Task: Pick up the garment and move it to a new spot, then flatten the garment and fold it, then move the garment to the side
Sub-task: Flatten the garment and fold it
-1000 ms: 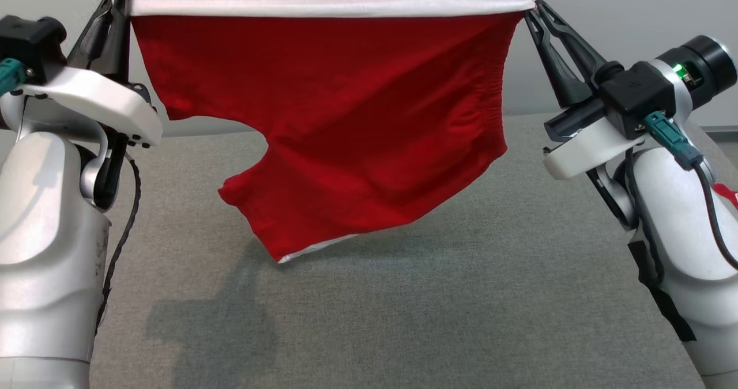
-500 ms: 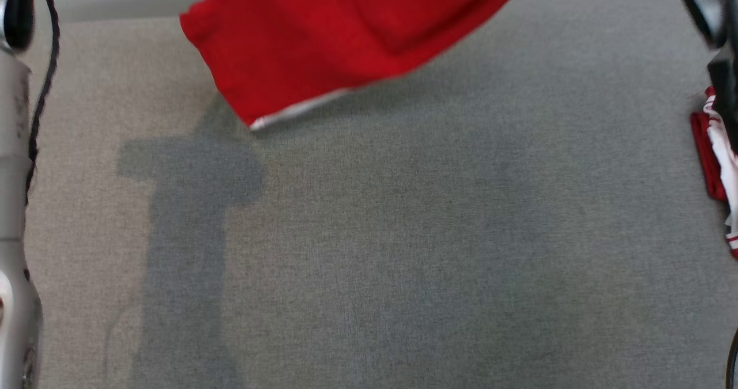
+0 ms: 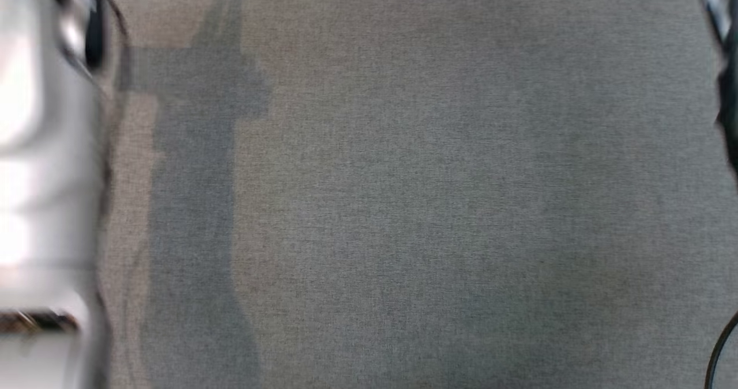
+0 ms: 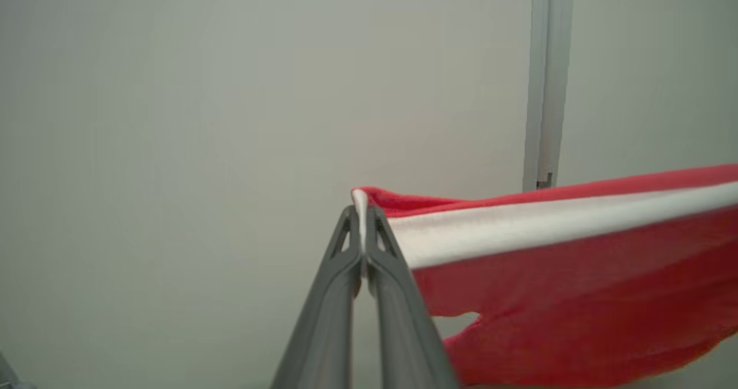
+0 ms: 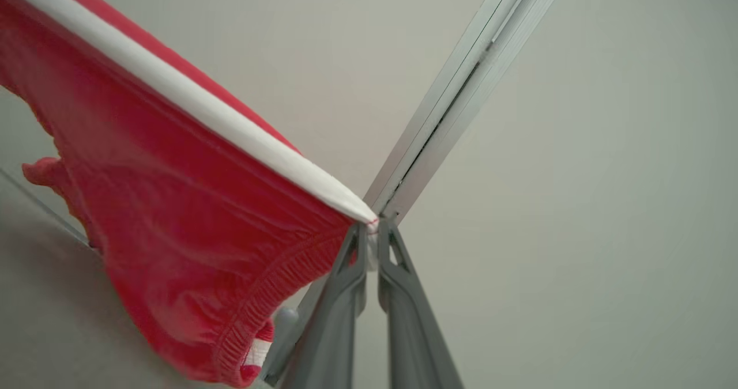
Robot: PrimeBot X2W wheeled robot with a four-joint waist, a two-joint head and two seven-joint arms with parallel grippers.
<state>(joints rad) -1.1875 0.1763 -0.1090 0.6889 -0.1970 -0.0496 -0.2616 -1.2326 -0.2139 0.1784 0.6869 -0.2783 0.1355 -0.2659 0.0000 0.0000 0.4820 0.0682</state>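
Note:
The garment is a pair of red shorts with a white band along its upper edge, hanging stretched in the air. In the left wrist view my left gripper is shut on one corner of that white band. The other corner of the garment is pinched in my right gripper, seen in the right wrist view, with the elastic red waistband hanging below it. The head view looks down on the grey table, with my blurred pale left forearm along its left edge.
A pale wall with a metal frame post stands behind the stretched cloth. The same metal frame post runs diagonally in the right wrist view. Arm shadows fall on the table's left part.
The head camera has tilted steeply downward, so the red shorts and both grippers have left its picture. Both grips on the white band are unchanged.

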